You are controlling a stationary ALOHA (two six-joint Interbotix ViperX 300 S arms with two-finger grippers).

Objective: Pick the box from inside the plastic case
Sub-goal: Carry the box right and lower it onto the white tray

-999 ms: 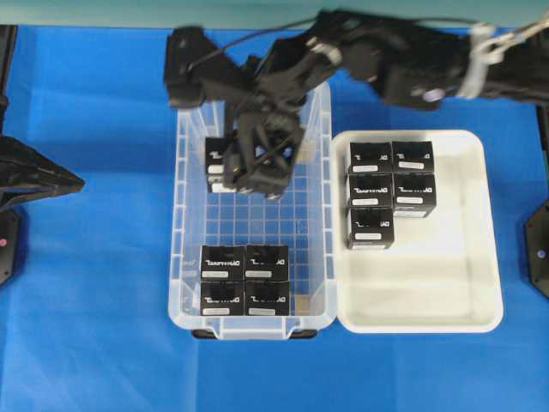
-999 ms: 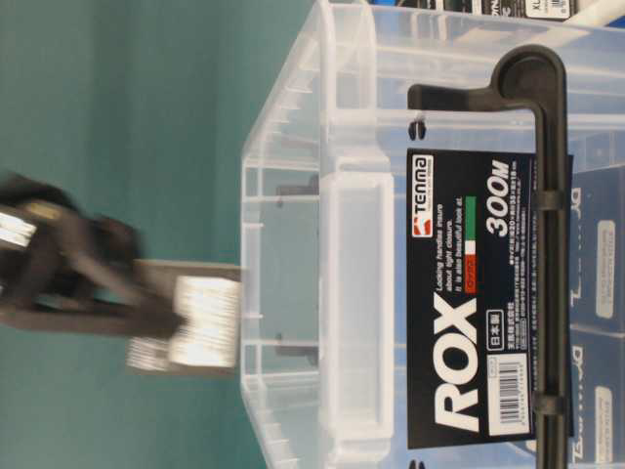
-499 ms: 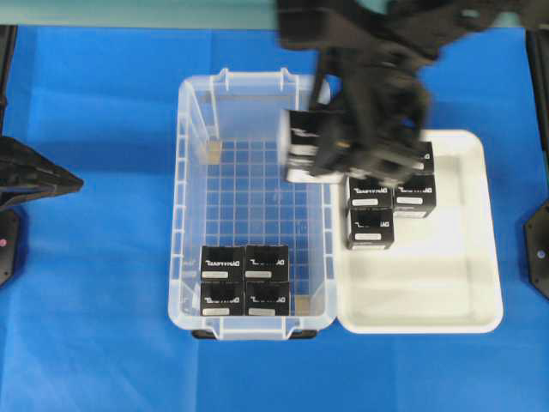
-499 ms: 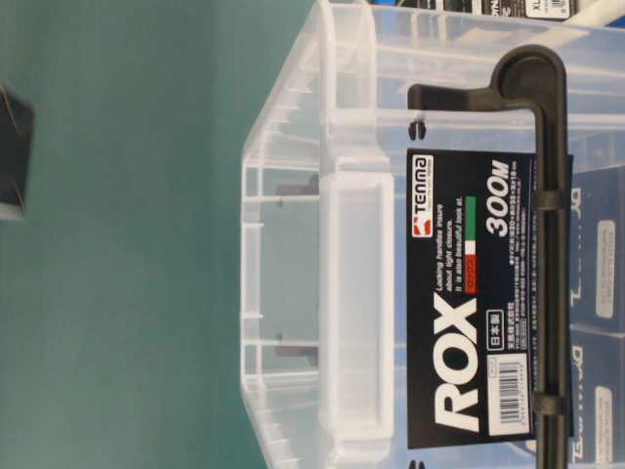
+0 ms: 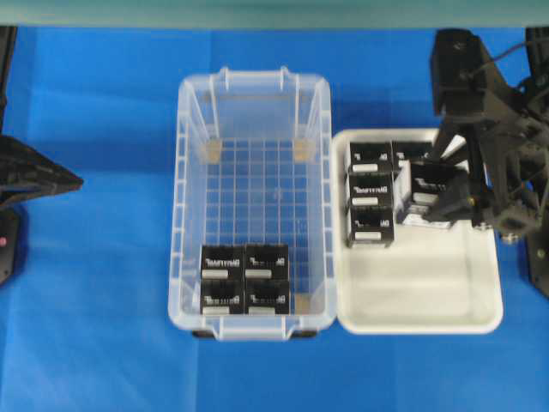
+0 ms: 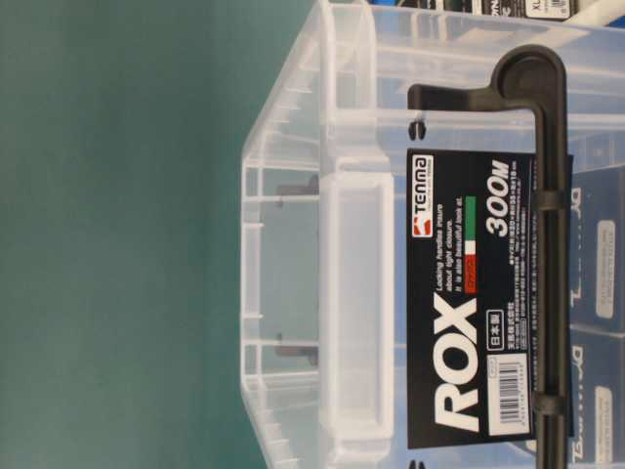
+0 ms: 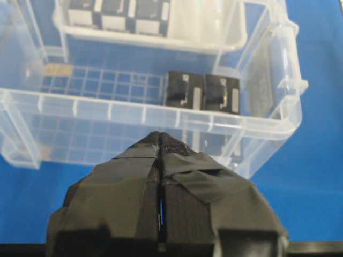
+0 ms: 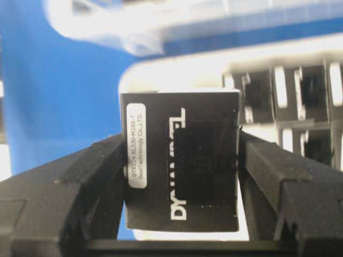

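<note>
Overhead: the plastic case [image 5: 253, 197] sits mid-table with four black cartons [image 5: 244, 279] packed in a square at its near end; the rest of its grid floor is bare. Just to its right lies a white tray [image 5: 429, 292] with five more cartons [image 5: 371, 187] grouped in its far-left corner. The right gripper [image 5: 439, 199] hangs over the tray, clamped on the box [image 5: 429, 184], which sits just right of that group. The left gripper [image 5: 39, 180] is parked at the table's left edge, well apart from everything.

Table level: only the case's end wall fills this view, with its black latch handle [image 6: 547, 244] and a printed label [image 6: 469, 293]. Neither gripper shows here.

Left wrist: the taped fingertips [image 7: 161, 155] meet in a closed seam with nothing between them. They point toward the case's side wall, beyond which two of the remaining cartons are visible.

Right wrist: the box fills the gap between the two fingers [image 8: 91, 176], each pad pressed flat on an opposite side face. Its white label runs along the fingers' length, so the lettering reads sideways. Below it lies tray floor, with the tray's cartons off to the right. The box does not touch the tray yet; it is still held well above it. The coming move likely turns on lowering it straight into the free spot beside its neighbours.
</note>
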